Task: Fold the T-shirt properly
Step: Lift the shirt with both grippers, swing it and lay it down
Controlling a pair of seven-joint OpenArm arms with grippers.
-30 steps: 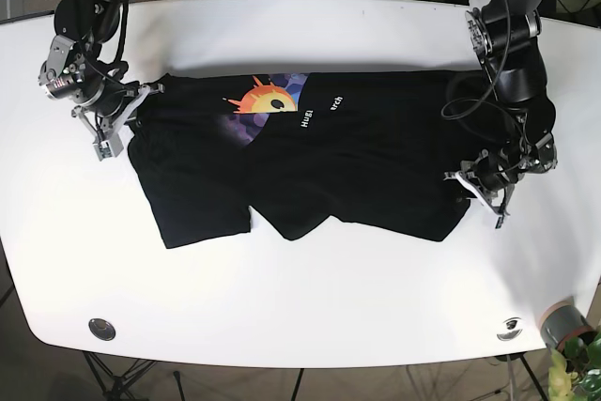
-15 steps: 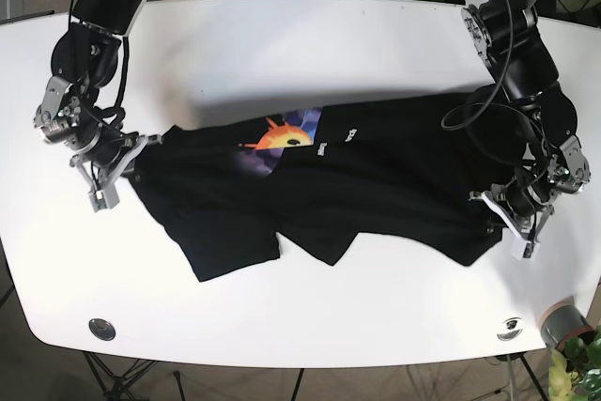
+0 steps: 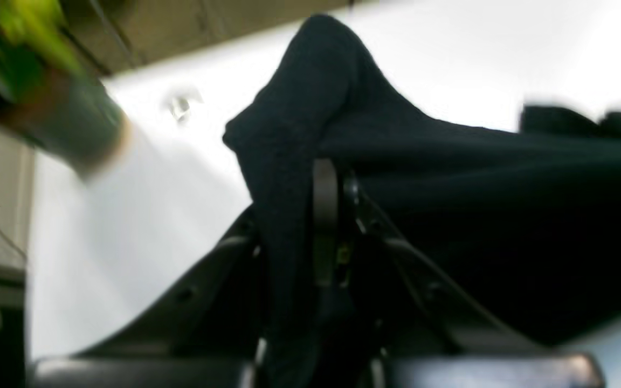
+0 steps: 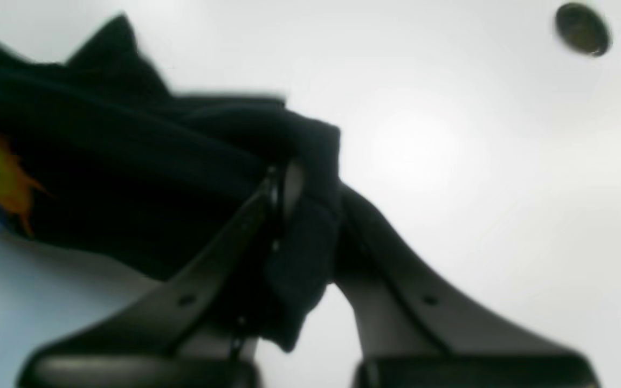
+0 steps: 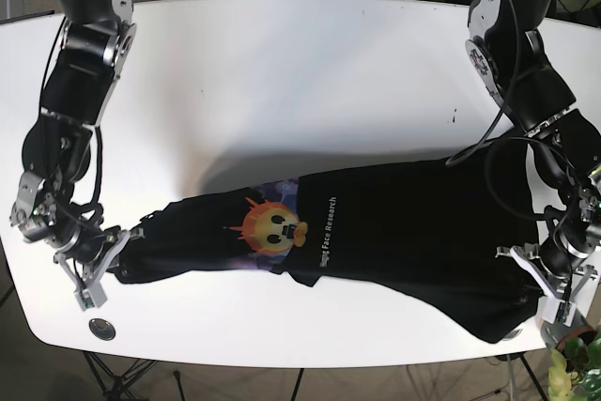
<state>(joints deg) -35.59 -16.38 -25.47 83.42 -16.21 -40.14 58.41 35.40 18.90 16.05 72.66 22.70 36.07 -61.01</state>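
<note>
The black T-shirt (image 5: 404, 232), with an orange sun print (image 5: 272, 224) and white lettering, hangs stretched between both arms near the table's front edge. In the base view my left gripper (image 5: 545, 290) holds its right end close to the front right corner. My right gripper (image 5: 105, 274) holds its left end near the front left. The left wrist view shows the left gripper (image 3: 325, 215) shut on a bunched fold of black T-shirt (image 3: 299, 108). The right wrist view shows the right gripper (image 4: 294, 205) shut on black T-shirt (image 4: 310, 237), blurred.
The white table (image 5: 300, 72) stretches behind the shirt. Round metal inserts sit at the front left (image 5: 101, 329) and front right (image 5: 510, 331). A grey pot (image 5: 563, 324) with a green plant stands just off the front right corner, close to my left gripper.
Both grippers have pulled the shirt from mid-table toward the front edge. The shirt has stretched out between them, and the sun print has moved down with it.
</note>
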